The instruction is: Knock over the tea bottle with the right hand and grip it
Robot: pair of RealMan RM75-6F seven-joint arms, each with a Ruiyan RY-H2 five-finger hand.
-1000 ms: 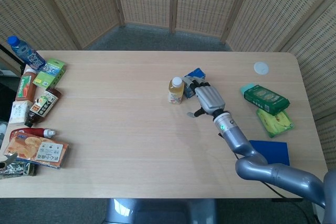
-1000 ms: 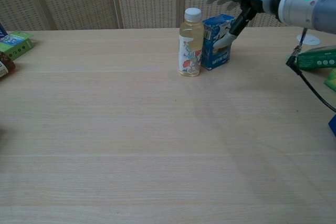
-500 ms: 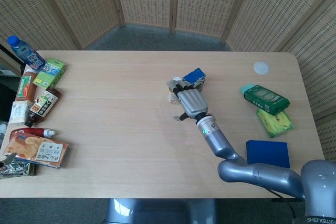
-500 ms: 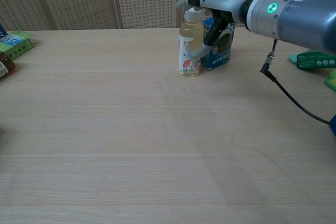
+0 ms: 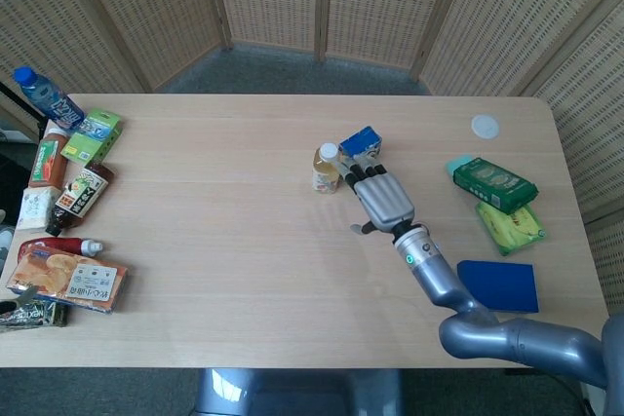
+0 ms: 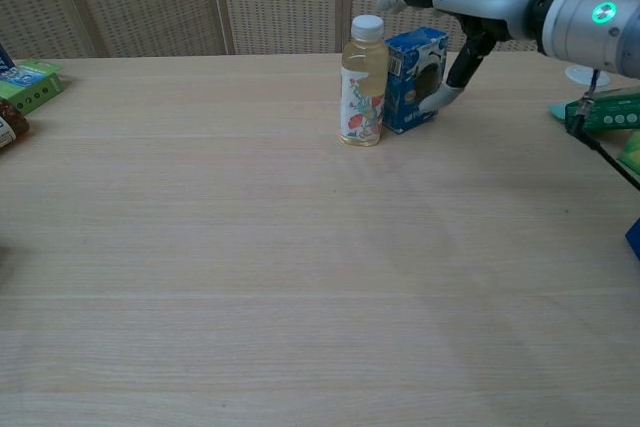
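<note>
The tea bottle (image 5: 325, 169) (image 6: 362, 81) stands upright near the table's middle, pale yellow with a white cap and a printed label. A blue carton (image 5: 361, 143) (image 6: 414, 77) stands right beside it. My right hand (image 5: 380, 196) (image 6: 452, 3) hovers flat, palm down, fingers extended toward the bottle's cap height, just right of the bottle and over the carton. It holds nothing and does not touch the bottle. Only a fingertip of my left hand is visible, at the left edge of the head view.
A green packet (image 5: 493, 183), a yellow-green packet (image 5: 510, 224), a blue pad (image 5: 499, 283) and a white lid (image 5: 485, 126) lie at the right. Several snacks and bottles (image 5: 68, 182) crowd the left edge. A cable (image 6: 590, 147) trails from the right arm.
My right hand swung left over the bottle's cap, then drew back to the right. The bottle stays upright in the same place.
</note>
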